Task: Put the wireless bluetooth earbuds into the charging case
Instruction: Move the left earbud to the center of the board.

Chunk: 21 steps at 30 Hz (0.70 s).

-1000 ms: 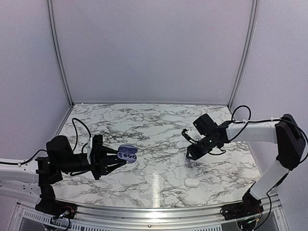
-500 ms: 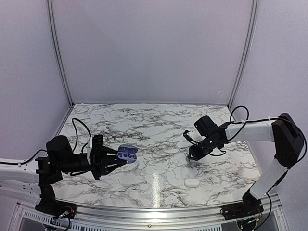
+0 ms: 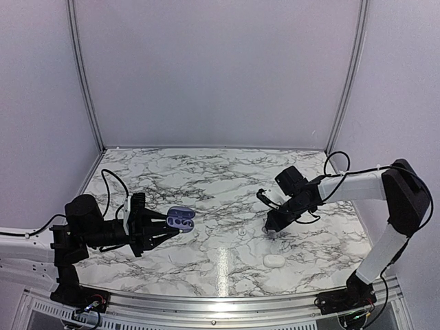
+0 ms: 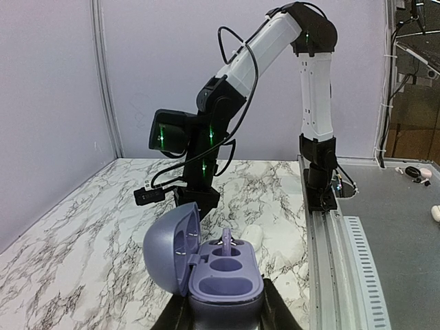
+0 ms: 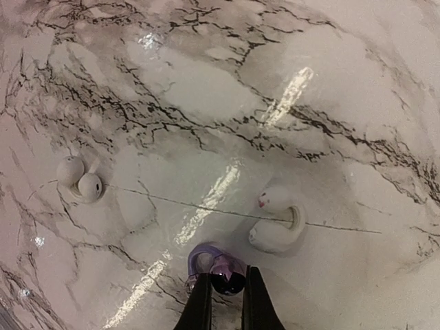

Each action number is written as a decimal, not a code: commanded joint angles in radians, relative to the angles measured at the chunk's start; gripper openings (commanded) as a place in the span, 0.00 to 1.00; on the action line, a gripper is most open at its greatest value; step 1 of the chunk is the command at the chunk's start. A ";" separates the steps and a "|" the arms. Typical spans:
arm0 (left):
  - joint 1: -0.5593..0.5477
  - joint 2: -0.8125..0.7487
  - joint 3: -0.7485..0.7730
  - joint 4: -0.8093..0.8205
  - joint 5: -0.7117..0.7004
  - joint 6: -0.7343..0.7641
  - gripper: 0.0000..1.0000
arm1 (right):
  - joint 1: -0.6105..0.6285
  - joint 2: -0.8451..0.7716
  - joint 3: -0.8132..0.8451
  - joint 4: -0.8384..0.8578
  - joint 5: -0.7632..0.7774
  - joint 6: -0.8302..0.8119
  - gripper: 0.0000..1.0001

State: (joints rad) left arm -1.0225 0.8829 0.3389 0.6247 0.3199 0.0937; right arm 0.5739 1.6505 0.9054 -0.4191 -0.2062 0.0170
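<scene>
Right gripper (image 5: pixel 227 280) clenches 1 earbud (image 5: pixel 210 261), likely light and slippery (best pinched across its bulb); left gripper (image 4: pixel 223 313) grasps the open charging case (image 4: pixel 223 278).

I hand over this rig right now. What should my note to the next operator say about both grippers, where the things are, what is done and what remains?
Left gripper: shut on the open purple charging case, held above the marble table.
Right gripper: shut on a purple earbud, low at the table, not yet lifted.
Done: the case is open. A purple stem stands in its far socket, apparently one bud seated.
Left: lift the gripped bud, carry it over and seat it in the empty near socket.
White earbuds lie loose nearby.
</scene>
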 commanded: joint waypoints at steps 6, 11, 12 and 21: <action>0.006 -0.015 -0.014 0.044 -0.006 0.002 0.00 | 0.103 0.035 0.073 0.016 -0.106 -0.116 0.05; 0.006 -0.015 -0.014 0.044 -0.002 0.001 0.00 | 0.176 0.083 0.134 0.002 -0.120 -0.180 0.05; 0.006 -0.016 -0.014 0.044 -0.002 0.000 0.00 | 0.186 0.087 0.142 -0.001 -0.122 -0.194 0.05; 0.006 -0.019 -0.014 0.044 0.001 -0.002 0.00 | 0.323 0.167 0.275 -0.067 -0.081 -0.337 0.05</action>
State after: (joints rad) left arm -1.0225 0.8806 0.3332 0.6243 0.3202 0.0933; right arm 0.8341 1.7767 1.1084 -0.4427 -0.3042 -0.2264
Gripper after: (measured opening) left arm 0.260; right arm 0.050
